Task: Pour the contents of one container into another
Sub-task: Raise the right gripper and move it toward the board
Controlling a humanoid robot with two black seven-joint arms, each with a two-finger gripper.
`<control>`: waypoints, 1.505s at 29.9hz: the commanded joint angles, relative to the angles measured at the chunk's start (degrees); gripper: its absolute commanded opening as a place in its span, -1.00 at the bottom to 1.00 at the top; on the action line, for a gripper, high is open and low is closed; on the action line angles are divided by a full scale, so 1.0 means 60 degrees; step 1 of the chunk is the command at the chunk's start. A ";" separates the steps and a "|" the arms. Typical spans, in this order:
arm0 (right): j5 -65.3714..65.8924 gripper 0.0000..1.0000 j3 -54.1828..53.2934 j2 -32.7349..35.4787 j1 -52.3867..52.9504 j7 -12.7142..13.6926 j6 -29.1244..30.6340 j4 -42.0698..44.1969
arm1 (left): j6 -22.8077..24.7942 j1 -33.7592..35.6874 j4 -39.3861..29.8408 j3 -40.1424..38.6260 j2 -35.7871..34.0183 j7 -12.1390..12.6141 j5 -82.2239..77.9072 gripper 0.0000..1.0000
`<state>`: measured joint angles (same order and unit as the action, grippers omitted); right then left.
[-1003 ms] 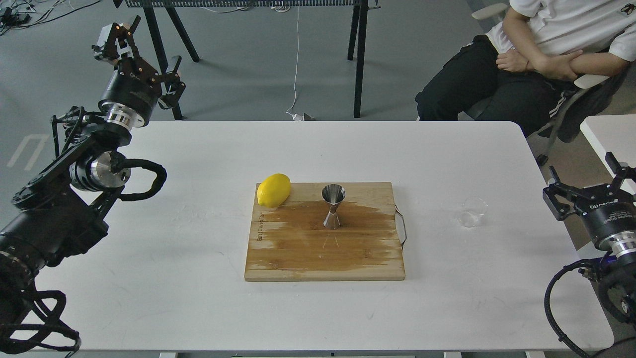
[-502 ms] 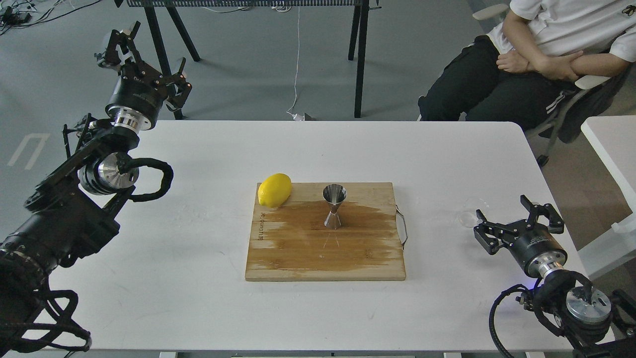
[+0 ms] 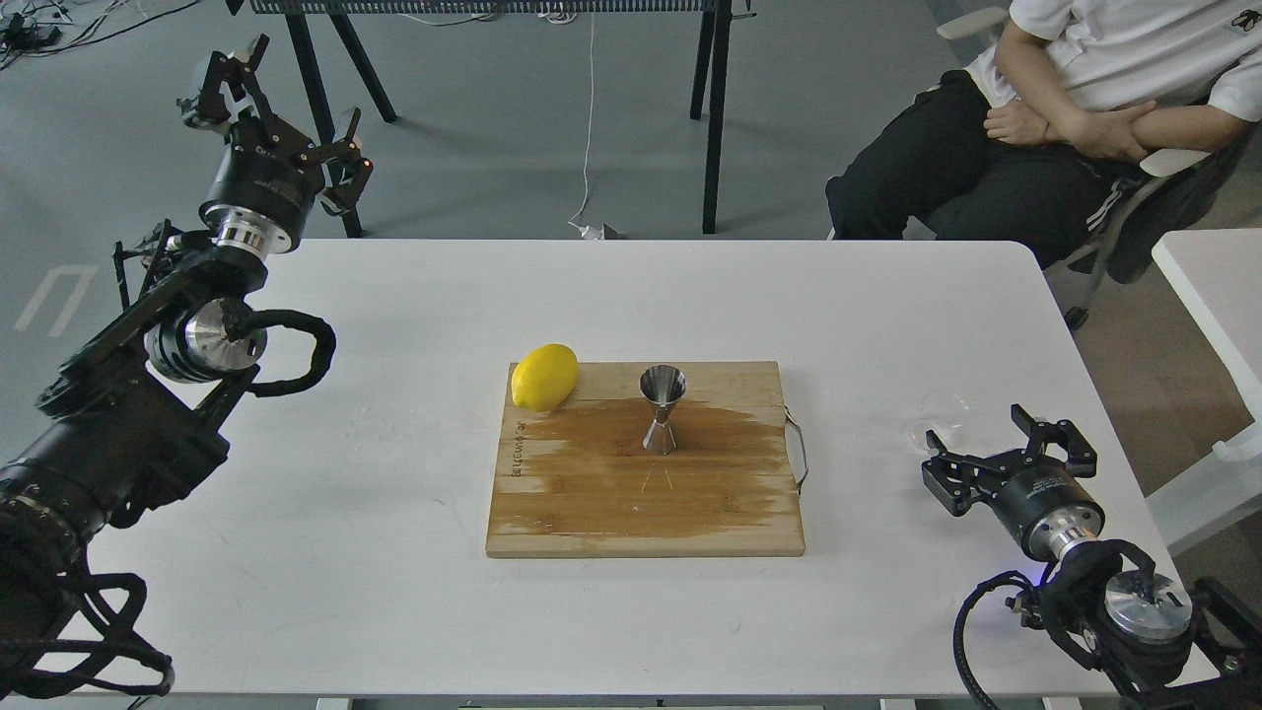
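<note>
Right gripper (image 3: 1006,446) at lower right, jaws wide, just below the glass cup (image 3: 937,414); left gripper (image 3: 271,118) upper left, jaws wide, empty; jigger (image 3: 663,409) upright mid-frame on board (image 3: 592,513)

Robotics lab, staged test setup.
Plain white table (image 3: 394,552) on a grey floor (image 3: 493,128) strewn with loose cables (image 3: 589,118), black-legged bench (image 3: 710,108) behind, and a seated onlooker (image 3: 1065,108) with folded arms close by.
</note>
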<state>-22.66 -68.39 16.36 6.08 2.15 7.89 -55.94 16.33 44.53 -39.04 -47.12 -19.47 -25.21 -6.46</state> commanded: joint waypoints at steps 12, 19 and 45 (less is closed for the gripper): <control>-0.0002 0.92 0.0045 -0.0721 0.0964 0.0008 -0.0231 0.1485 | 0.0002 -0.0010 0.0047 -0.0013 -0.0153 -0.0032 -0.0007 1.00; -0.0017 0.66 0.0002 -0.0881 0.1125 0.0521 -0.0187 0.1677 | 0.0002 -0.0010 0.0062 -0.0042 -0.0124 -0.0061 -0.0007 1.00; -0.0017 -0.27 -0.0335 -0.1277 0.1594 0.0535 -0.0099 0.2366 | 0.0002 0.0019 0.0076 -0.0042 -0.0139 -0.0061 0.0007 1.00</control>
<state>-22.80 -70.40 8.74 15.62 5.36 7.18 -41.40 16.33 44.65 -38.58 -47.38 -20.22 -25.58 -6.41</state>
